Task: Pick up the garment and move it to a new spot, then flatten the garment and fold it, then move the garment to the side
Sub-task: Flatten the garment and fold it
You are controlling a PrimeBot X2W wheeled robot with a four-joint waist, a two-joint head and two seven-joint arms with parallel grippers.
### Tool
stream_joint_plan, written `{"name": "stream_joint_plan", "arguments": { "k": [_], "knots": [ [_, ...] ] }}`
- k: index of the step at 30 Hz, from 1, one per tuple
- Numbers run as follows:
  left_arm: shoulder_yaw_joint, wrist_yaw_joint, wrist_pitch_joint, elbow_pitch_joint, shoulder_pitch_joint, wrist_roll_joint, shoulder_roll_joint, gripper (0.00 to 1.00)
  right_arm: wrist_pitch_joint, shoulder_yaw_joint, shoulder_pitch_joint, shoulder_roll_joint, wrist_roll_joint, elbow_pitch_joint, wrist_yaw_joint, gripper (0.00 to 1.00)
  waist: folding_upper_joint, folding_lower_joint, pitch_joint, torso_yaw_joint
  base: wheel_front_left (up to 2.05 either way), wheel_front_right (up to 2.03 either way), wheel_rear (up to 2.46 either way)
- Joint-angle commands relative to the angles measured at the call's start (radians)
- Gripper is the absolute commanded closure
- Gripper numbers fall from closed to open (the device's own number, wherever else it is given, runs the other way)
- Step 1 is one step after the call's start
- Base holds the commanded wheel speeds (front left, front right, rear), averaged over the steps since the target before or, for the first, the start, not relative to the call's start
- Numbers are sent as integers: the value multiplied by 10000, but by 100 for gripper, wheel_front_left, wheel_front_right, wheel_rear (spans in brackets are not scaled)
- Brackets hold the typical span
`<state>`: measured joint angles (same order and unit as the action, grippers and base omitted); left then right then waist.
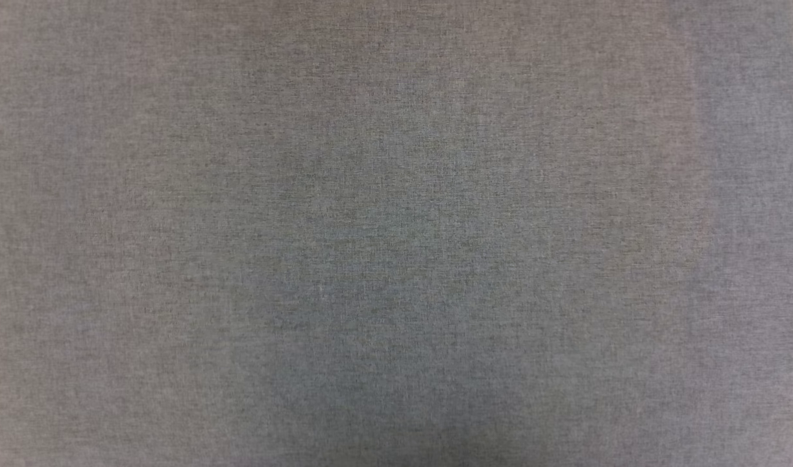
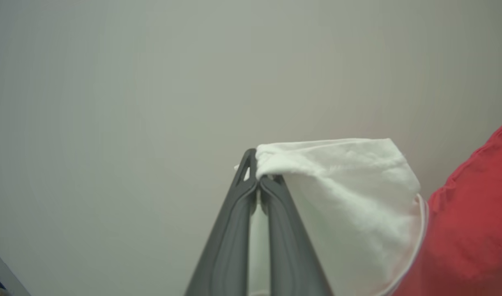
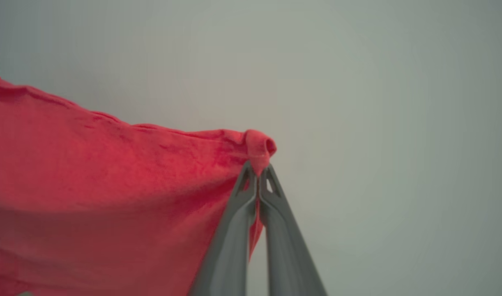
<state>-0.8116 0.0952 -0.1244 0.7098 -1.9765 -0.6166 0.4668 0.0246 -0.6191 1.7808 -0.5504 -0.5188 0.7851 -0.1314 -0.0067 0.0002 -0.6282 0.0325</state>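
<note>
Garment [image 3: 111, 185] hangs in the air between both arms. Grips: left gripper [image 2: 257, 181] pinched tight on white sleeve [image 2: 349, 185]; right gripper [image 3: 258, 174] pinched on red corner [image 3: 259, 148]. Judged soft, light and limp, sagging between grips. Best held at outer edges, spread apart.

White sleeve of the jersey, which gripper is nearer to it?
Left. The left gripper pinches the white sleeve itself; the right gripper pinches a red edge of the garment.
</note>
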Motion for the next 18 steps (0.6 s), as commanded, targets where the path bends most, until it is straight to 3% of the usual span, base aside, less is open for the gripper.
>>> {"name": "stream_joint_plan", "arguments": {
  "k": [1, 7, 12, 18],
  "knots": [
    [-65, 54, -168, 74, 429, -127, -22, 100, 199, -192, -371, 67, -152, 142, 7, 100, 67, -2, 95, -6, 0, 0, 0],
    [-306, 130, -546, 125, 2189, -426, 436, 100, 870, -1147, -1727, 361, -805, 465, 7, 100, 67, -2, 774, 71, 0, 0, 0],
    [-561, -67, -721, -530, 4177, -618, 1086, 100, 1068, -2284, -3165, 322, -1433, 162, 7, 100, 67, -2, 1696, 42, 0, 0, 0],
    [-749, -912, -635, -2301, 7310, -1311, 1950, 100, 1173, -3557, -5187, -137, -2217, -625, 7, 100, 67, -2, 2884, -133, 0, 0, 0]
  ]
}}
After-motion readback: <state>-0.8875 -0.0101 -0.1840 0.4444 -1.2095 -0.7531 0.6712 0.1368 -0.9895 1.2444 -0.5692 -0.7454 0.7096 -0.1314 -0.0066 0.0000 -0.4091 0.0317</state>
